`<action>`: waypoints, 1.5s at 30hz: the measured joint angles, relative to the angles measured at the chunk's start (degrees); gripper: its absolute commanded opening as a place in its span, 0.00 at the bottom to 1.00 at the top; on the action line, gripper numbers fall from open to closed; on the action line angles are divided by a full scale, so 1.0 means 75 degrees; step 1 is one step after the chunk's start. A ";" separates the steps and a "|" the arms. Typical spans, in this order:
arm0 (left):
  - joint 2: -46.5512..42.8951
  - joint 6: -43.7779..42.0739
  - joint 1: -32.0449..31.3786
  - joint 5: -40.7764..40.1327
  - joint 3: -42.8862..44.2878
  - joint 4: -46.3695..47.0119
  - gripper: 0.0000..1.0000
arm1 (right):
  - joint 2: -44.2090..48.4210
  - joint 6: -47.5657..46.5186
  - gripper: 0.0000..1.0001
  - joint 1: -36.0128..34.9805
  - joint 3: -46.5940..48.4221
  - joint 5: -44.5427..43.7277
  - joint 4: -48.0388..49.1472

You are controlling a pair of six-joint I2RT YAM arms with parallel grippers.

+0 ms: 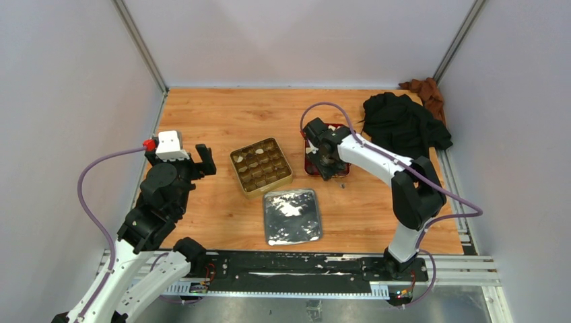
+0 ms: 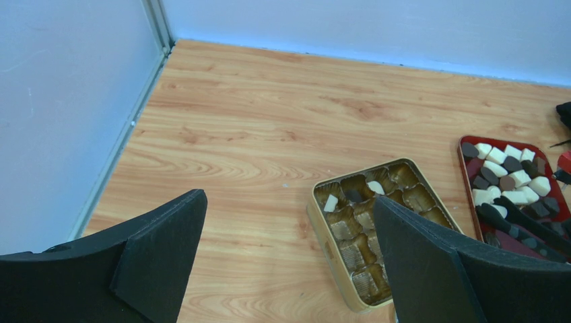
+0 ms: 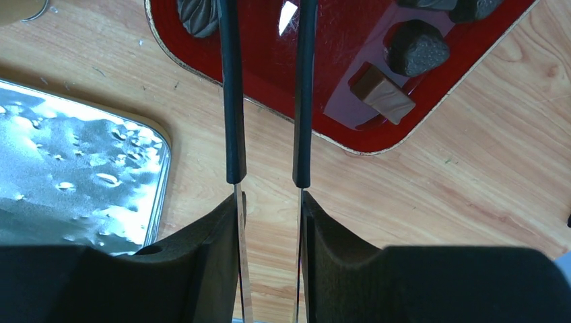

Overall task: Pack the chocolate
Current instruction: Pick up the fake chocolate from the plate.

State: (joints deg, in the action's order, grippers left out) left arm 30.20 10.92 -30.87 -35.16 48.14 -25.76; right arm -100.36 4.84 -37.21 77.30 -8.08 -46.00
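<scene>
**Steel tweezers parked over the red tray**

Right gripper [image 3: 269, 208] was clenched on thin steel tweezers with black-sleeved tips [image 3: 232, 101], which stood slightly apart over the glossy red tray [image 3: 330, 40]. Small cream-white and dark brown chocolate chunks [image 2: 512, 176] mostly sat in that tray, with a few in the square gold tin with brown cells [image 2: 315, 214]. I'd say straddle one chunk squarely, squeeze gently and lift straight up. Left gripper [image 2: 289, 222] hung wide open, grasping nothing, well off left. Crinkly silver lid [image 1: 291, 215] lay just beside the tin, seemingly off the route. Black cloth [image 1: 404, 124] was bunched far right.
</scene>
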 measured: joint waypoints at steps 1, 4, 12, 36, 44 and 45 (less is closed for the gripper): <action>0.0000 0.0000 0.0000 -0.0003 0.0000 0.0000 1.00 | -0.0009 -0.0003 0.37 0.0006 0.0003 0.0000 0.0000; 0.0000 0.0000 0.0000 0.0000 0.0000 -0.0003 1.00 | -0.0012 -0.0003 0.34 0.0026 0.0000 0.0000 0.0003; 0.0000 0.0000 0.0000 0.0000 0.0000 0.0000 1.00 | 0.0105 -0.0003 0.32 0.0035 0.0000 -0.0006 -0.0009; 0.0000 0.0000 0.0000 0.0003 0.0000 0.0000 1.00 | 0.0673 0.0000 0.30 -0.0006 0.0565 0.0044 -0.0350; 0.0000 0.0000 0.0000 0.0000 0.0000 0.0000 1.00 | 0.0612 0.0003 0.30 -0.0227 0.1137 0.0114 -0.0411; 0.0000 0.0000 0.0000 0.0003 0.0000 0.0000 1.00 | 0.0583 0.0003 0.30 -0.0254 0.1198 0.0128 -0.0411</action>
State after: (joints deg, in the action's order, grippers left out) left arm 30.20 10.92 -30.87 -35.14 48.14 -25.76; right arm -95.98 4.86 -39.11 86.28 -7.11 -49.08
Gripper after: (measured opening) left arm 0.999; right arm 0.296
